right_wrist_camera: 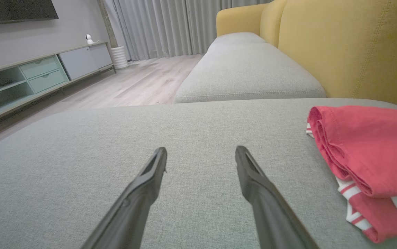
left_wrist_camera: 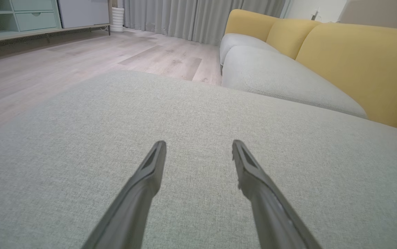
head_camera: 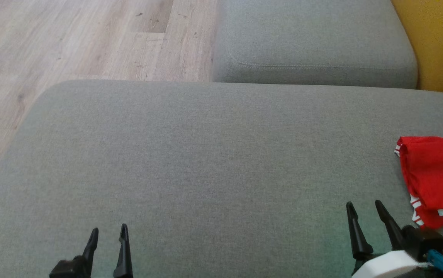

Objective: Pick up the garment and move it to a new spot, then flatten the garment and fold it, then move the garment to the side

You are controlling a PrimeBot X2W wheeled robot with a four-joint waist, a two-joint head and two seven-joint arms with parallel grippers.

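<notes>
Grey cushion [head_camera: 206,162] carries red garment [head_camera: 435,177] near yellow backrest [head_camera: 441,42].

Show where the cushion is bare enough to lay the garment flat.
The cushion is bare across its middle and left, from the floor edge to the garment. The far cushion, against the yellow backrest, is bare too. Crowded at the right edge: the garment lies there, right gripper just beside it.

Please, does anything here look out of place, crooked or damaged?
Nothing is spilled or damaged. The red garment lies folded at the right side of the grey cushion, but not quite neatly: its white-striped edges stick out from under the top layer.
</notes>
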